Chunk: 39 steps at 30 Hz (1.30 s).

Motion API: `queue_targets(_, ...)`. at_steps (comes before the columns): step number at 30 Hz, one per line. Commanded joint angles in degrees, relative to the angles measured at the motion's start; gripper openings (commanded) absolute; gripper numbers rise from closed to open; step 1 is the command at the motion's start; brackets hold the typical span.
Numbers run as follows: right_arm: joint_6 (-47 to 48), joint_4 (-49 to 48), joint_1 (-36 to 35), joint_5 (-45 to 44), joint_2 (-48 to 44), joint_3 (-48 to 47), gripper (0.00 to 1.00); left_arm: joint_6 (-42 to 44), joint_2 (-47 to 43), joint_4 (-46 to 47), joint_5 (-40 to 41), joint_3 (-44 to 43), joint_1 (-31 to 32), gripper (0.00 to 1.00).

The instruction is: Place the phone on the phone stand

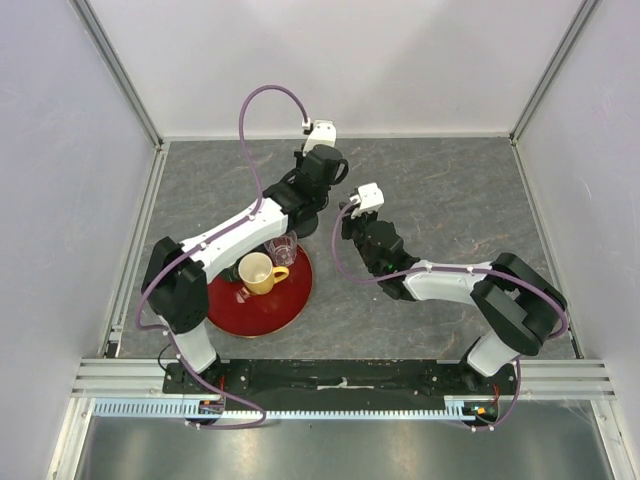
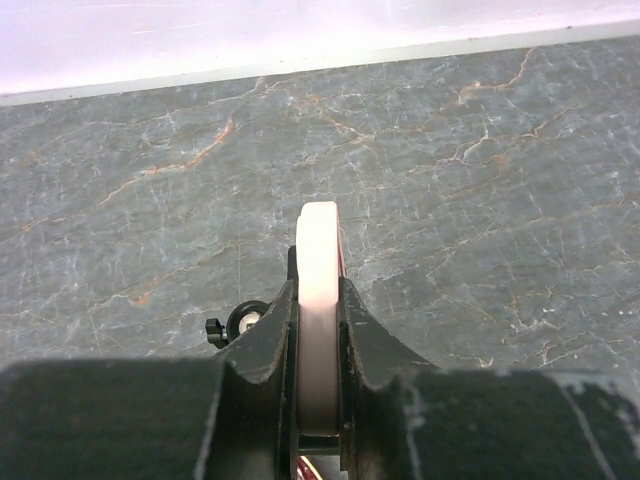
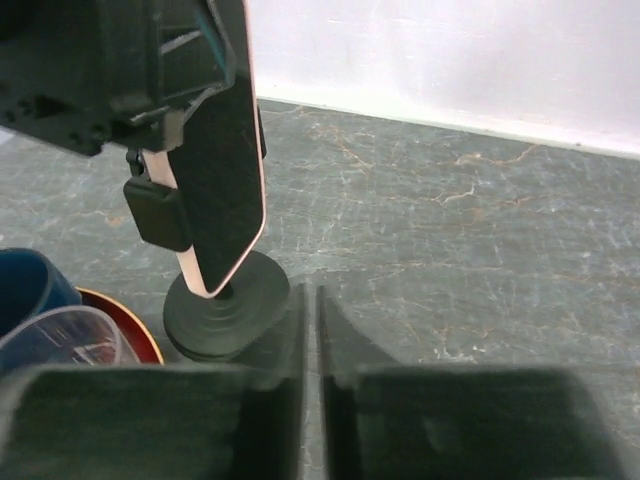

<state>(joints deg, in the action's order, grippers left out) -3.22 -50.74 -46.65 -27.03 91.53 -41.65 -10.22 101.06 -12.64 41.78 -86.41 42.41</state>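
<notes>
Top view: the left gripper point(image 1: 322, 170) reaches to the far middle of the grey table point(image 1: 450, 200). The right gripper point(image 1: 350, 222) sits near it. A yellow mug point(image 1: 262, 272) stands on a red tray point(image 1: 290, 300).

Left wrist view: the gripper's jaws are clamped on the phone point(image 2: 320, 240), seen edge-on with its pink rim facing the camera.

Right wrist view: the phone hangs upright, its lower end over the round base of the phone stand point(image 3: 235, 310). Whether it rests on the stand is unclear. The right gripper's fingers point(image 3: 335, 335) are pressed together, holding nothing.
</notes>
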Motion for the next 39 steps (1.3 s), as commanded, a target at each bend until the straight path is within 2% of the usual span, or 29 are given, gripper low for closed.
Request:
queue_targets(1, 0.5, 0.5, 0.4, -2.7, -1.3, -2.6, 0.27, 6.0, -3.0, -2.2, 2.7, 6.2, -0.8, 0.02)
queue_targets(3, -1.3, 4.6, 2.4, -0.2, -1.8, -3.3, 0.40, 6.2, -3.9, -1.9, 1.9, 7.7, -1.0, 0.02)
queue_targets(6, -6.2, 6.5, 8.9, 11.1, -2.1, -3.2, 0.51, 5.6, -6.0, -1.5, -2.0, 9.2, -1.4, 0.02)
queue_targets(7, -7.1, 7.1, 11.9, 16.9, -1.8, -3.7, 0.52, 5.3, -7.1, -1.5, -3.4, 9.6, -1.5, 0.02)
queue_targets(9, -8.4, 6.1, 13.9, 21.7, -0.5, -3.6, 0.56, 3.5, -7.9, -2.2, -5.5, 10.1, -2.0, 0.02)
queue_targets(11, -9.8, 5.2, 16.9, 30.3, 1.1, -4.1, 0.57, 1.9, -8.6, -3.6, -6.5, 9.6, -2.9, 0.02)
queue_targets(13, -10.7, 4.8, 18.4, 35.3, 2.2, -4.9, 0.58, -0.4, -8.9, -5.7, -7.8, 9.2, -3.5, 0.12)
queue_targets(14, -10.8, 3.2, 18.9, 40.6, 3.5, -5.1, 0.58, -0.9, -8.9, -6.2, -8.4, 8.6, -4.2, 0.16)
queue_targets(18, -11.3, 2.8, 19.0, 45.0, 5.6, -6.9, 0.58, -3.6, -9.2, -8.5, -8.1, 8.0, -4.6, 0.48)
queue_targets(19, -11.3, 2.8, 19.0, 45.6, 5.8, -7.3, 0.58, -4.0, -9.3, -8.6, -8.5, 8.1, -4.7, 0.53)
queue_targets(22, -11.3, 2.8, 19.0, 47.5, 6.4, -7.8, 0.59, -6.1, -10.3, -9.0, -11.1, 8.5, -5.4, 0.65)
queue_targets(24, -11.0, 2.9, 19.1, 48.4, 6.5, -7.9, 0.59, -7.4, -11.3, -8.6, -14.2, 9.1, -6.3, 0.70)
queue_targets(29, -10.8, 3.4, 19.1, 50.4, 7.5, -8.9, 0.59, -8.2, -12.7, -5.8, -19.7, 11.7, -8.4, 0.71)
queue_targets(33, -10.6, 3.8, 19.1, 51.5, 8.1, -9.5, 0.60, -9.2, -13.6, -5.5, -21.0, 12.8, -9.5, 0.59)
queue_targets(38, -10.1, 4.3, 19.1, 53.0, 8.4, -9.9, 0.60, -8.0, -15.6, -3.7, -25.4, 15.1, -9.9, 0.58)
queue_targets(39, -10.1, 4.2, 19.1, 53.5, 8.5, -10.2, 0.60, -7.9, -16.0, -2.6, -27.1, 15.6, -10.0, 0.53)
